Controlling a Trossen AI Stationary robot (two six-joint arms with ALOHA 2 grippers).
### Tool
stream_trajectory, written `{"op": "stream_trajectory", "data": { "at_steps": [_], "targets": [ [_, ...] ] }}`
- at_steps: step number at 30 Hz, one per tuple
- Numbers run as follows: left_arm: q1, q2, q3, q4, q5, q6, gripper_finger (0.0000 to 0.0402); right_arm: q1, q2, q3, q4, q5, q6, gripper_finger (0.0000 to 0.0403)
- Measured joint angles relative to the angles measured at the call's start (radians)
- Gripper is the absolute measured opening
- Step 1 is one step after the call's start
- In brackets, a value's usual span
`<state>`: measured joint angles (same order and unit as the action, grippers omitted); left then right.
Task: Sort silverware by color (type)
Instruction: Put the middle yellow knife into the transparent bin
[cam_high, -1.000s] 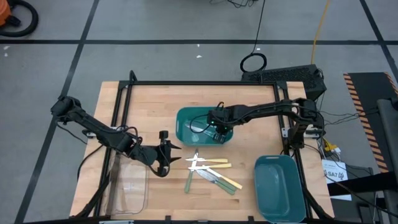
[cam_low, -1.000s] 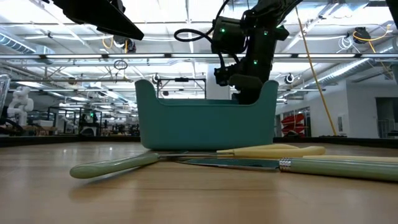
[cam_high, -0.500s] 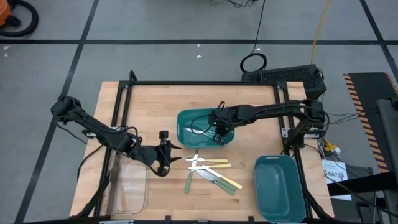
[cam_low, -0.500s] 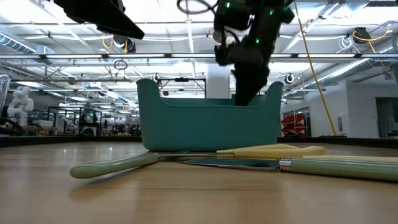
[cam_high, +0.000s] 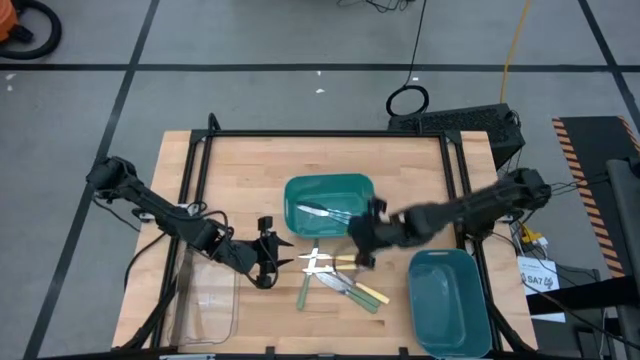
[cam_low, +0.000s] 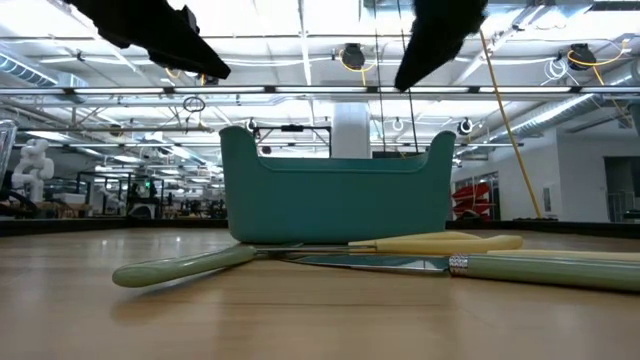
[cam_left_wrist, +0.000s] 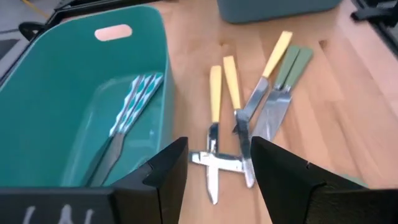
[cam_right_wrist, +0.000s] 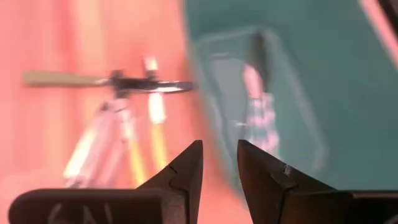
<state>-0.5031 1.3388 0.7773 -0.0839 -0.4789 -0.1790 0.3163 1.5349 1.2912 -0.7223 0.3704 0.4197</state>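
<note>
Several pieces of silverware lie crossed in a pile on the wood table: yellow-handled ones and green-handled ones. Patterned bluish pieces lie on the floor of the middle teal bin. My left gripper hovers open just left of the pile, its fingers pointing at the pile. My right gripper hangs above the pile's right end, near the bin's near right corner, open by a narrow gap with nothing between its fingers.
A second teal bin stands at the near right. A clear container sits at the near left. A black frame runs along the table's far and side edges. Bare wood lies between the pile and the near edge.
My right gripper has risen out of the middle teal bin and swung toward the table's near edge, turning as it went, and now hangs over the pile's right end. The bluish pieces stay in the bin. My left gripper has kept almost still.
</note>
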Motion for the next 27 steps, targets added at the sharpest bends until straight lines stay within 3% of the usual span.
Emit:
{"op": "stream_trajectory", "data": {
  "at_steps": [6,11,21,27],
  "targets": [
    [-0.025,0.05,0.0,0.113,0.001,-0.01,0.0184,0.172,-0.001,-0.029,0.036,0.074,0.081,0.0096],
    [-0.032,0.088,0.0,0.205,0.0,-0.006,0.0184,0.251,-0.001,-0.099,0.08,0.08,0.141,0.0096],
    [-0.035,0.169,0.0,0.33,0.0,-0.003,0.0184,0.273,-0.001,-0.324,0.327,0.073,0.111,0.0096],
    [-0.026,0.181,0.0,0.349,0.0,-0.008,0.0184,0.253,-0.001,-0.393,0.364,0.062,0.099,0.0111]
  ]
}}
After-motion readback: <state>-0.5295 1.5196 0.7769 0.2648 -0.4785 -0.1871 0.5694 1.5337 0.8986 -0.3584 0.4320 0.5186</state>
